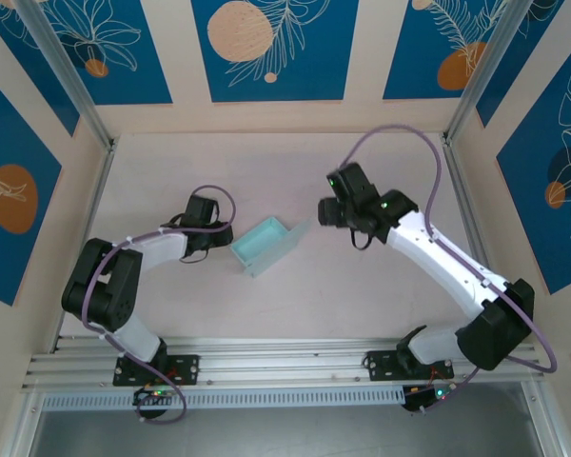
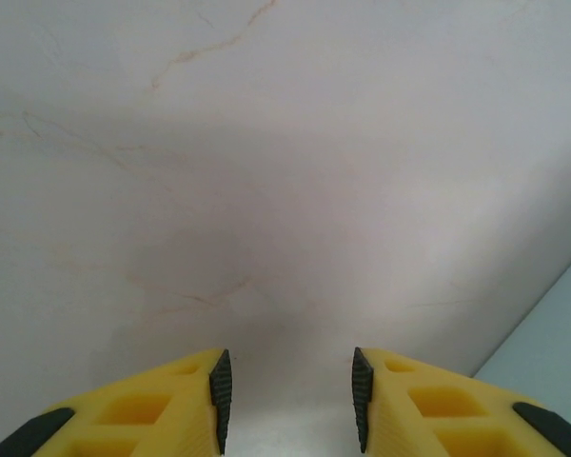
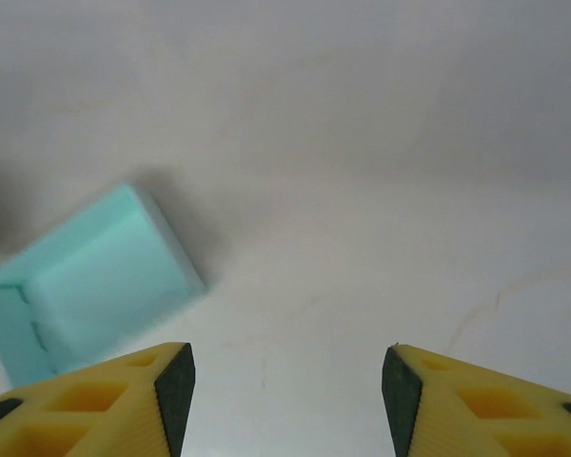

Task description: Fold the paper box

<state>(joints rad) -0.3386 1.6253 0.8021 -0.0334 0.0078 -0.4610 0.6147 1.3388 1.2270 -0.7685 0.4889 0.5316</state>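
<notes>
No word, number, brand or sign can be read in any view. The blue wall panels (image 1: 314,57) at the top of the frame carry only drawn leaves and orange circles, not letters. The paper box (image 1: 264,245), in the middle of the frame, is plain light-blue card.

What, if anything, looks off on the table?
Nothing damaged or spilled. The pale light-blue card box sits open-topped and skewed to the edges of the beige table; that is the only oddity.
</notes>
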